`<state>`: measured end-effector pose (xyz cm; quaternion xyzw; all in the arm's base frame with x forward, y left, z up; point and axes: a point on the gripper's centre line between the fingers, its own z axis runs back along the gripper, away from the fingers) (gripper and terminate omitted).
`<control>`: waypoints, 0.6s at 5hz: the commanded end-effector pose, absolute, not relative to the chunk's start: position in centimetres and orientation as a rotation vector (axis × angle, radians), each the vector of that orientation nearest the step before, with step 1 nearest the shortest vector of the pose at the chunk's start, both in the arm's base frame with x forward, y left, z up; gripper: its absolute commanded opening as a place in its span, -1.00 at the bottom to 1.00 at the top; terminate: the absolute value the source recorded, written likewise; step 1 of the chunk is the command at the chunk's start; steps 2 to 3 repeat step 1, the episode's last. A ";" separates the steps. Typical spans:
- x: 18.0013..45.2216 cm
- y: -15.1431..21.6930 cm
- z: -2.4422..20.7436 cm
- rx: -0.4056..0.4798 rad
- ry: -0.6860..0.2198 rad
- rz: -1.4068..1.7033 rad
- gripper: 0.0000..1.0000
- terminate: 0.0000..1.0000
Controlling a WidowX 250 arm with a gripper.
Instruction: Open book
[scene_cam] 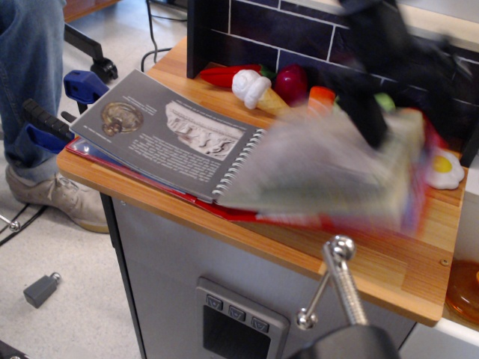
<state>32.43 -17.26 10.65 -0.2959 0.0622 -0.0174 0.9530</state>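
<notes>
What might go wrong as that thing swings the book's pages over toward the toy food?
The flipped pages are blurred mid-swing; they could sweep the toy fried egg or the toy ice cream cone. The book lies near the wooden counter's left edge, so a tug from the tool might slide it off.

Toy food [251, 87] along tiled wall [284, 34]

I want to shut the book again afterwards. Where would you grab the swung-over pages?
Take the book by the free outer edge of its blurred right-hand pages, coming from the right, opposite the spiral binding they hinge on. The gripper is already at that edge.
</notes>
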 end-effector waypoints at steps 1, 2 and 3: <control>33.0 -19.6 12.5 -0.520 0.143 0.014 1.00 1.00; 33.0 -19.6 12.5 -0.520 0.143 0.014 1.00 1.00; 33.0 -19.6 12.5 -0.520 0.143 0.014 1.00 1.00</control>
